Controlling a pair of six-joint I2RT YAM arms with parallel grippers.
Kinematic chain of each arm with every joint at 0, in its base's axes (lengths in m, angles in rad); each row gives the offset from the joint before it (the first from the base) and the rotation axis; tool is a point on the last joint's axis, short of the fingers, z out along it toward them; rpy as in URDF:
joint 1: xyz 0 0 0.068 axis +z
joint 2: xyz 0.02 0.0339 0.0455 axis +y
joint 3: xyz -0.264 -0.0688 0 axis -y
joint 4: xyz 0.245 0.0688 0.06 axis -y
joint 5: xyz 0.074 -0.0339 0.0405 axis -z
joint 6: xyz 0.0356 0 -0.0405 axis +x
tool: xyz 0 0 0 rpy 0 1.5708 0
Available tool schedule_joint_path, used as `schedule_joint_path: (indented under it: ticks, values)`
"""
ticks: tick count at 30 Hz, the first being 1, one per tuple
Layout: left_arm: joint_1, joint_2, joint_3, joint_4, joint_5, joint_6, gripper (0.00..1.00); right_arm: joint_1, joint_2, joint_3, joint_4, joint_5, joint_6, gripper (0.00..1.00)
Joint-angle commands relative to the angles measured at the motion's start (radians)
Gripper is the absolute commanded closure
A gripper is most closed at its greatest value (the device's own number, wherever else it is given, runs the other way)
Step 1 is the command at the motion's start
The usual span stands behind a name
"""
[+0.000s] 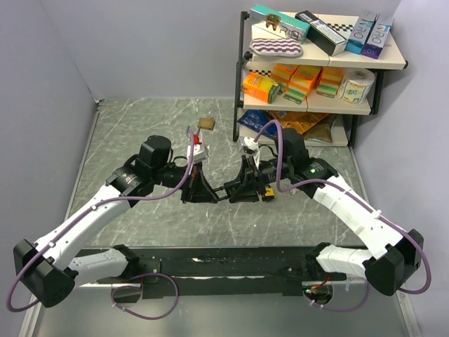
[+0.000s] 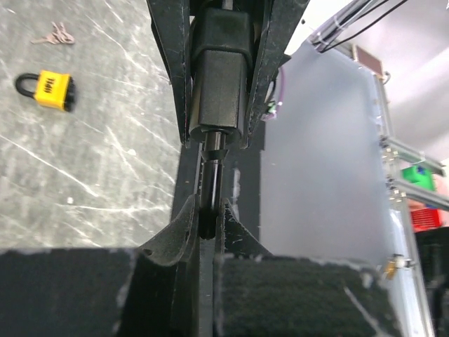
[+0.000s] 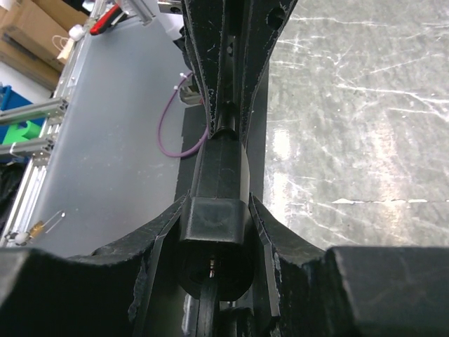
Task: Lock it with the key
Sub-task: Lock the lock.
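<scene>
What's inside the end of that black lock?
The thin dark shackle goes into the lock, pinched by the left gripper. The right gripper holds the lock. The shackle's tip is hidden inside, so how deep it sits cannot be seen.

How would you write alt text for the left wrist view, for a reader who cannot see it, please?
The left gripper, shut at the bottom of the frame, pinches a thin dark stem sticking out of a black block that the right gripper clamps from above. A yellow padlock lies apart on the grey marbled table at upper left.
</scene>
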Motion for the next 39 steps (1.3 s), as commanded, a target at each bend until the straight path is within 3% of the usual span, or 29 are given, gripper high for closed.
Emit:
schedule_joint_path:
  ticks: [1,12,19,22,26,31,34,39]
  values:
    - [-0.056,0.028,0.077,0.372,0.034,-0.14,0.99,0.102,0.005,-0.014,0.186,-0.05,-0.001,1.0]
    - [-0.102,0.077,0.077,0.604,-0.019,-0.28,0.99,0.125,0.014,-0.066,0.433,-0.064,0.214,1.0]
    - [-0.114,0.109,0.078,0.688,-0.03,-0.353,0.99,0.153,0.017,-0.097,0.508,-0.07,0.241,1.0]
    - [-0.119,0.113,0.092,0.656,-0.024,-0.335,0.99,0.164,0.023,-0.088,0.481,-0.076,0.234,1.0]
    - [-0.114,0.077,0.088,0.502,-0.036,-0.226,0.99,0.135,0.017,-0.05,0.316,-0.069,0.099,1.0]
    - [-0.082,0.004,0.01,0.423,-0.061,-0.191,0.99,0.076,-0.017,-0.031,0.183,-0.047,-0.001,1.0]
    - [-0.076,-0.007,-0.001,0.403,-0.091,-0.191,0.86,0.069,-0.03,-0.037,0.175,-0.041,-0.003,1.0]
    - [-0.074,0.008,0.016,0.37,-0.091,-0.166,0.78,0.069,-0.026,-0.031,0.182,-0.038,0.007,1.0]
